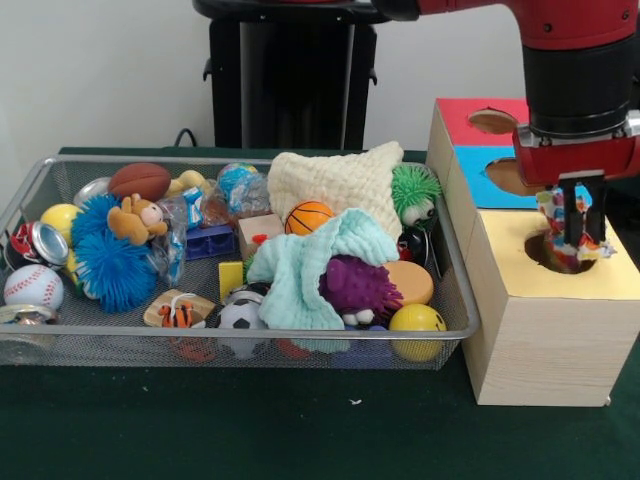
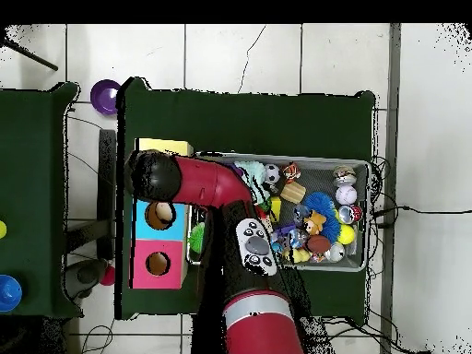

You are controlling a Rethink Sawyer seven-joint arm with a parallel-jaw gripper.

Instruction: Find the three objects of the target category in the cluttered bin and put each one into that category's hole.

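Note:
My gripper [image 1: 572,228] hangs right over the hole [image 1: 543,256] in the yellow section of the wooden box [image 1: 545,350]. It is shut on a crumpled multicoloured cloth [image 1: 549,211], which dangles into the hole's mouth. The mesh bin [image 1: 250,161] to the left is full of clutter: a cream knitted cloth [image 1: 335,180], a mint cloth [image 1: 300,270], a purple spiky toy [image 1: 357,285], a green fuzzy toy [image 1: 413,192], balls and cans. In the overhead view the arm's wrist [image 2: 152,175] covers the yellow section [image 2: 166,146], and the gripper itself is hidden.
The box also has a blue section with a hole [image 1: 508,176] and a red section with a hole [image 1: 492,122] behind the yellow one. The bin [image 2: 361,166] stands close against the box. Green cloth covers the table [image 1: 300,420].

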